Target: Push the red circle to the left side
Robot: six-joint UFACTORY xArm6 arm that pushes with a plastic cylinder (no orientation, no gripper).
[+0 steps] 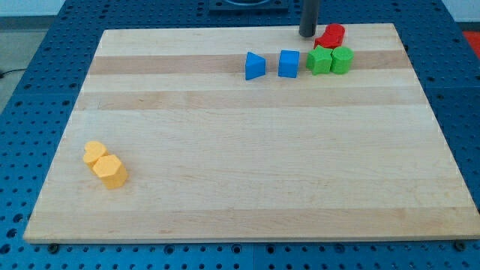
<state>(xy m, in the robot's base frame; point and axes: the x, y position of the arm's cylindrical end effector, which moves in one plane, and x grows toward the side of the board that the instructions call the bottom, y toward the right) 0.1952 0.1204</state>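
The red circle (334, 33) sits near the view's top right edge of the wooden board (247, 187), with another red block (325, 42) touching it at its lower left. My tip (308, 34) stands just left of the red blocks, close to or touching them. Directly below the red blocks are two green blocks, one (320, 61) on the left and one (342, 60) on the right.
A blue cube (289, 64) and a blue triangular block (255, 66) lie left of the green blocks. Two yellow blocks, one (95, 153) above the other (111, 171), touch each other near the view's lower left. The board rests on a blue perforated table.
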